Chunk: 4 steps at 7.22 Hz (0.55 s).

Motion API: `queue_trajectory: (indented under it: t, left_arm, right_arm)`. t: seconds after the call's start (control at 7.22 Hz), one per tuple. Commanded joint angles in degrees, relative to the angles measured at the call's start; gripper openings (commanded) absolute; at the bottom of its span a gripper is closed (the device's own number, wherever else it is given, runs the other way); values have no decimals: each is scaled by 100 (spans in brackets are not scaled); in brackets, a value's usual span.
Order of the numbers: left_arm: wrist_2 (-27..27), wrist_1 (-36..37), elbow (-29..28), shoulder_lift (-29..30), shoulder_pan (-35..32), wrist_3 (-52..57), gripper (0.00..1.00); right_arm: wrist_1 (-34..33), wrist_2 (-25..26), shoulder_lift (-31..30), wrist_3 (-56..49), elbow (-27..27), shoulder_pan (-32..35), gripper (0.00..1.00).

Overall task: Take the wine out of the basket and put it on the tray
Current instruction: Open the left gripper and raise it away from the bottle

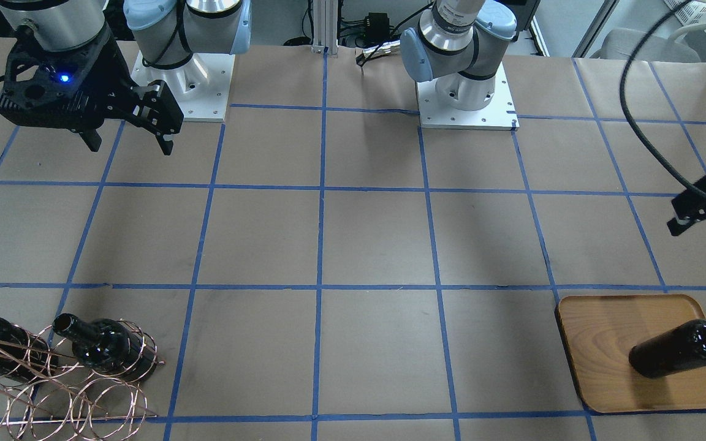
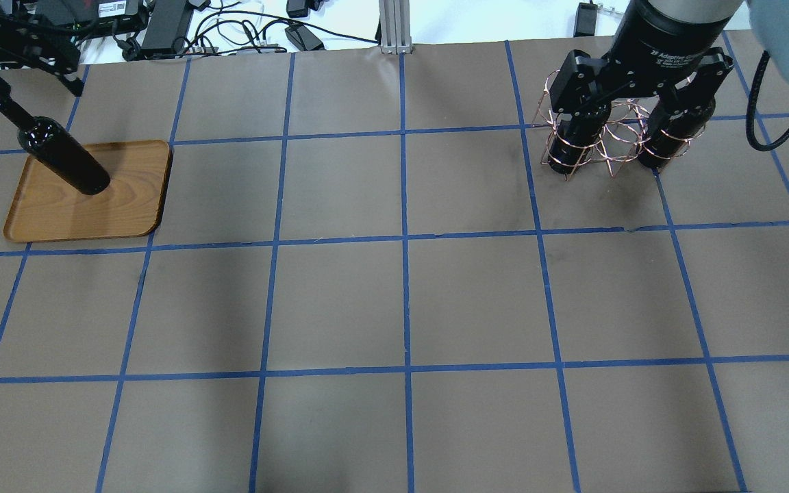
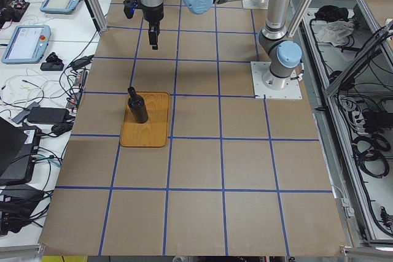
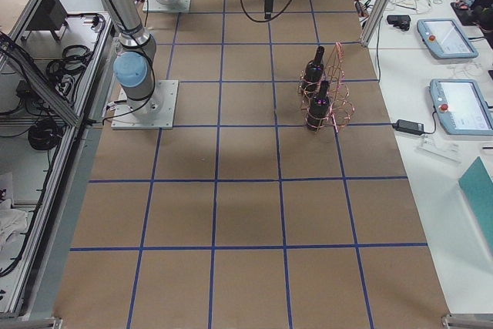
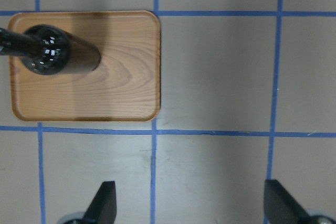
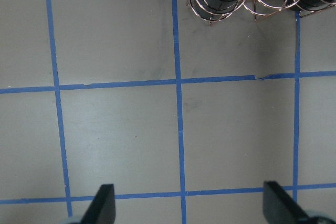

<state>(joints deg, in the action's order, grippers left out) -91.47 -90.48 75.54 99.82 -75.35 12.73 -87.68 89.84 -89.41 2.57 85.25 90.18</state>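
1 wine bottle point(image 5: 50, 53) stands upright on the tray point(image 5: 121, 93), near the middle, base fully inside the rim. Nothing is touching it.

Left claw point(image 5: 189, 192): fingers spread wide, empty, hovering above the bare surface point(image 2: 401, 301) just beside the tray and apart from the bottle.

Right claw point(image 6: 188, 195): also spread wide and empty, hanging over the surface near the basket point(image 6: 260, 1), not touching the wire.

2 more bottles sit upright in the basket's coils: the inner basket bottle point(image 2: 569, 147) and the outer basket bottle point(image 2: 668, 137), with wire loops around their bodies. The slot between them looks vacant.

Judgement: 1 of 3 looks delivered, and the next move looks like a pick from the basket.

Handling, judged: glass bottles, so rigid, heavy for their size and breakable if tipped or knocked. The glossy black surface likely slides between the pads, so squeeze firmly. The body is caged by the coils, so the neck is the free part to take. Pinch it low, just above the shoulder, so the flare stops any slip. Lift straight up to clear the loops. The wire basket looks light and may drag along if the bottle snags. Upright on the tray the bottle is tall and narrow-based, so set it down gently and only then let go.
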Motion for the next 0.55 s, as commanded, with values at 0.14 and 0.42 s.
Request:
queue_trajectory:
  t: [0.14, 0.42]
  left_arm:
    - [6, 276, 696, -498, -1041, -903, 100]
    - [-20, 347, 979, -788, -1428, -1533, 100]
  right_arm:
    - [-3, -2, 3, 7, 0, 0, 100]
    - [-12, -2, 11, 7, 0, 0, 100]
